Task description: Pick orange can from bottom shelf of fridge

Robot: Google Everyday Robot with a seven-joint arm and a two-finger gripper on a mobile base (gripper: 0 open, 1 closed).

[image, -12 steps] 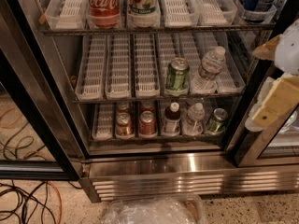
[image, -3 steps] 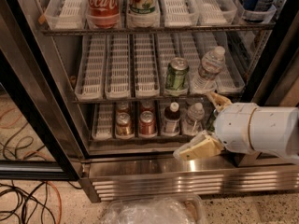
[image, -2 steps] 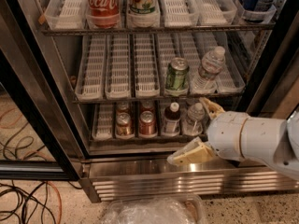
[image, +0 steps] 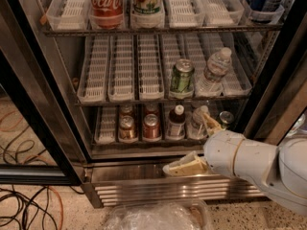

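Tool (image: 185,143) spread before bottom shelf (image: 105,129), whose lanes hold orange can (image: 127,128), 2 redder cans (image: 151,127), 2 bottles (image: 176,123).

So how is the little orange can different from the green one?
The small orange-copper drink can stands on the lowest wire shelf; the green drink can stands one rack up, further right. The orange can's neighbour is a redder can; the green can's is a clear plastic water bottle. Both are upright with silver tops. The cream claw is open, low at the right, touching neither.
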